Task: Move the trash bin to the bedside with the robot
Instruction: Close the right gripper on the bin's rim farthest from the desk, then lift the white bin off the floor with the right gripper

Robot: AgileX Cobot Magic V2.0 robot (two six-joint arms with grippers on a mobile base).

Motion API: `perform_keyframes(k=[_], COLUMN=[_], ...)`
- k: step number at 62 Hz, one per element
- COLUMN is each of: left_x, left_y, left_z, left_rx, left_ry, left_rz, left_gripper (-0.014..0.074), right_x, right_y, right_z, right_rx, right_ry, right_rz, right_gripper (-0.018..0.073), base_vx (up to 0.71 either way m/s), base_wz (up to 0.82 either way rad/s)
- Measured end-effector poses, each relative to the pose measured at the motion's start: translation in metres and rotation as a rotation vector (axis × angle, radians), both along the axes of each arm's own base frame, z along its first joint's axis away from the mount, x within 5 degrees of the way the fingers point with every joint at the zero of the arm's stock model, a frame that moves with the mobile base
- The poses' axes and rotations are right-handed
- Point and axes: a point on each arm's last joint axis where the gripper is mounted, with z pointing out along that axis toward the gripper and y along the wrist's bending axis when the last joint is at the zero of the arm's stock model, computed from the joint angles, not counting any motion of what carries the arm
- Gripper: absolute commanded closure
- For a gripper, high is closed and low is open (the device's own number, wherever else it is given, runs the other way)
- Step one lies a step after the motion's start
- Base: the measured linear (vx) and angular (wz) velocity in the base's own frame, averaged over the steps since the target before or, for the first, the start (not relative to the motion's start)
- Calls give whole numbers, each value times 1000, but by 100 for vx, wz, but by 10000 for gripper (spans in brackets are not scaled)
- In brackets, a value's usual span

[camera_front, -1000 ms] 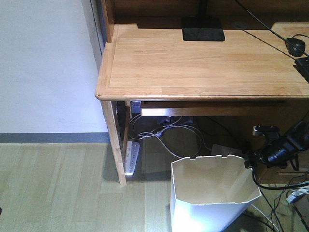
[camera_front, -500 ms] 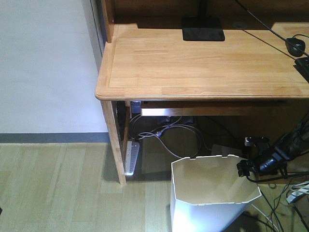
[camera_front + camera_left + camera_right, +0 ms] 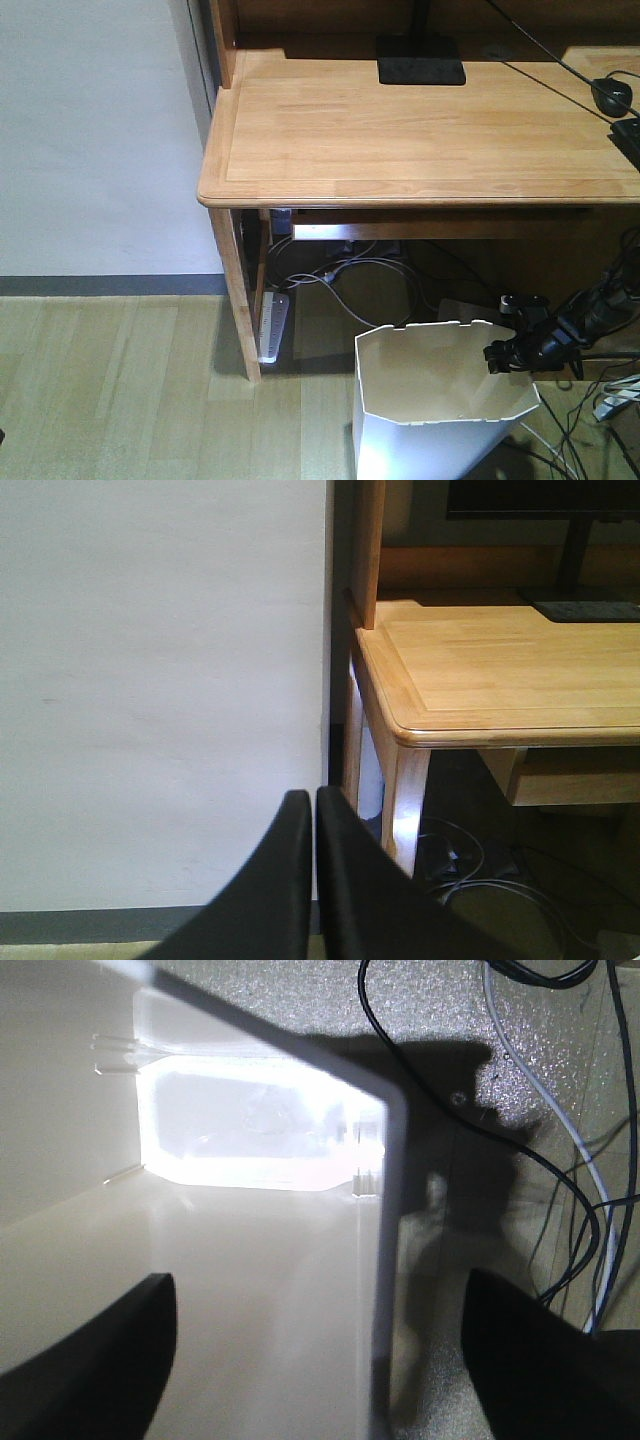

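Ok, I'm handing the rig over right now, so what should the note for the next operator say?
Left gripper: shut, empty, facing the wall beside the desk.
Right gripper: open, straddling the trash bin wall, one finger inside, one outside; not closed on it.
The bin stands on the floor in front of the desk; the bedside is not in view.
Done: gripper placed at the rim.
Left: grip, move to the bedside, release.

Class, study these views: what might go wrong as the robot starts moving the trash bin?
1. The open right gripper straddles one thin wall of the trash bin; a pinch there may flex it or slip, tipping the bin.
2. Loose cables lie beside the bin and could snag it.
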Motion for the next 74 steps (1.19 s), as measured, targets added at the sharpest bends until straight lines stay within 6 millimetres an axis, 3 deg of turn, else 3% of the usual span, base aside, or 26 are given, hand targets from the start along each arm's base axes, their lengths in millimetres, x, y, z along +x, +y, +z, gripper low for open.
perform_keyframes(k=[9, 23, 46, 74], left_x=[0, 0, 0, 0], left_y=[0, 0, 0, 0], left_z=[0, 0, 0, 0], left_rx=[0, 0, 0, 0], left_ry=[0, 0, 0, 0], left_rz=[0, 0, 0, 0], left_gripper=[602, 602, 602, 602], right_x=[1, 4, 7, -4], right_y=[0, 0, 0, 7], right_z=[-7, -8, 4, 75], right_rx=[5, 23, 64, 89], right_ry=[2, 14, 37, -41], right_rz=[2, 41, 49, 104], right_gripper=[192, 577, 567, 566], base_vx=[0, 0, 0, 0], base_wz=[0, 0, 0, 0])
